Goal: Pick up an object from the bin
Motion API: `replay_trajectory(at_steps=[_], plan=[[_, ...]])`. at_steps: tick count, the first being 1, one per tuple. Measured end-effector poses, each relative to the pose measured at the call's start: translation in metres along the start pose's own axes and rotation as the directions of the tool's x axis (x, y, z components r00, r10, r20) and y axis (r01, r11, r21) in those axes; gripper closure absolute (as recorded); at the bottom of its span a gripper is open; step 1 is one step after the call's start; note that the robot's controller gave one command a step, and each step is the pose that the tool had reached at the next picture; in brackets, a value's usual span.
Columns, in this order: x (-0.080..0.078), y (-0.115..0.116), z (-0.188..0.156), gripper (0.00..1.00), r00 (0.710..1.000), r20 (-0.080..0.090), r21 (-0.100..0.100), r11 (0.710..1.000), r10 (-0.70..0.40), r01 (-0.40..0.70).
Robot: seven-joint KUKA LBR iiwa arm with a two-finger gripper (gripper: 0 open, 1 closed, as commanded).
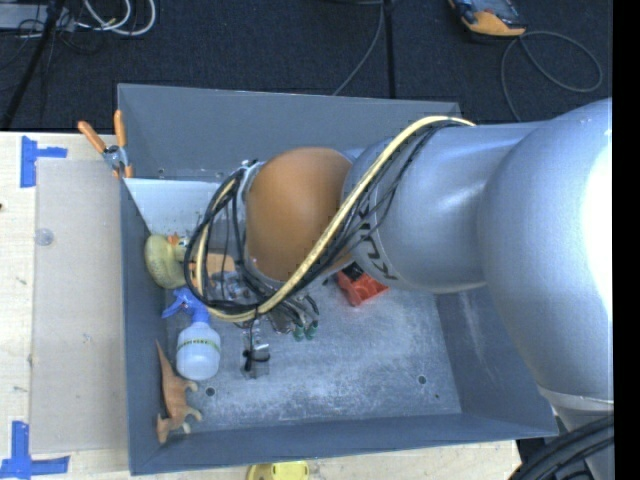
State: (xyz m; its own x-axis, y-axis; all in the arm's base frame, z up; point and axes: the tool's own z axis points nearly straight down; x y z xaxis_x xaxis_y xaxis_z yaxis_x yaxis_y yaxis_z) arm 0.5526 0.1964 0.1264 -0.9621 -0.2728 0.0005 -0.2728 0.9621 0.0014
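My gripper [256,352] reaches down under the arm's wrist to the bin floor, left of the middle. Just to its left lies a small white bottle with a blue spray top [197,348], a short gap between them. A small green thing [303,331] shows right beside the gripper on its upper right, partly hidden by the wrist. Nothing can be seen held by the gripper.
A tan toy dinosaur [174,400] lies along the left wall near the front corner. A yellow-green rounded thing [162,258] sits at the left wall further back. A red block [360,287] peeks out beneath the arm. The arm covers the bin's back and right.
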Motion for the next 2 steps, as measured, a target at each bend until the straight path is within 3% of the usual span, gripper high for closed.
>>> replay_trajectory(at_steps=[1,2], plan=[[-0.019,0.012,0.012,0.00,0.906,-0.001,0.000,0.906,-0.424,0.424],[-0.019,0.033,0.006,0.00,0.857,0.001,0.000,0.857,-0.516,0.516]])
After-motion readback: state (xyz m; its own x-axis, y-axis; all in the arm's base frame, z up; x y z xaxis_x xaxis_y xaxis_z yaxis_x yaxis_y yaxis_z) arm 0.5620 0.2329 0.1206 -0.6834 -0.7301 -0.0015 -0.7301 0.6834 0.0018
